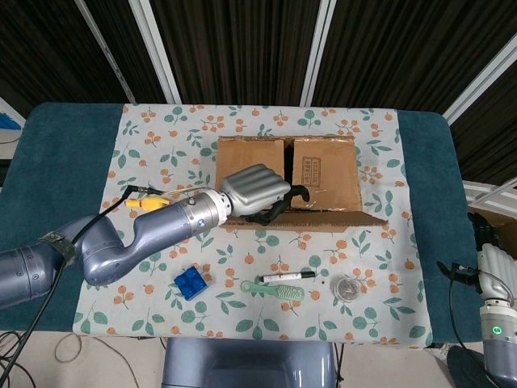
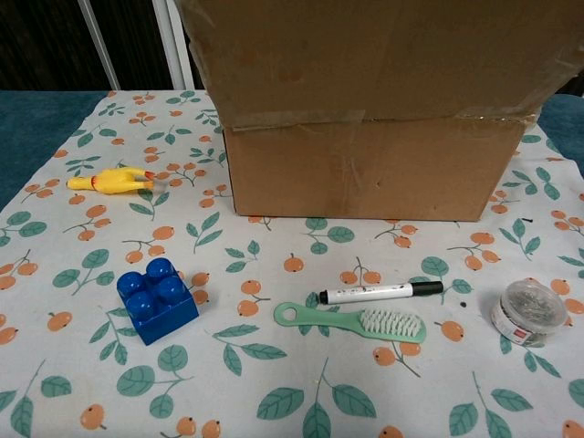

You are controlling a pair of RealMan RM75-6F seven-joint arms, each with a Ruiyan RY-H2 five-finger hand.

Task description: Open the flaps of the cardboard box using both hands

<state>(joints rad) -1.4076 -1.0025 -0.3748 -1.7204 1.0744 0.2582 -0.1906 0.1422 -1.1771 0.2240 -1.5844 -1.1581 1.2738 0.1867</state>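
Observation:
The cardboard box (image 1: 287,174) stands mid-table on the flowered cloth. Its two inner top flaps (image 1: 323,166) lie flat and closed. The long front flap (image 1: 339,217) is folded outward toward me; in the chest view this front flap (image 2: 365,55) leans over the box's front wall (image 2: 365,173). My left hand (image 1: 257,192) sits at the flap's left part, its dark fingers (image 1: 284,202) hooked over the flap's edge. That hand is hidden in the chest view. My right hand (image 1: 493,263) hangs off the table's right edge, holding nothing, far from the box.
In front of the box lie a blue brick (image 2: 157,298), a marker (image 2: 379,293), a green brush (image 2: 351,321) and a small round tin (image 2: 532,312). A yellow rubber chicken (image 2: 114,181) lies left of the box, under my left forearm (image 1: 153,230).

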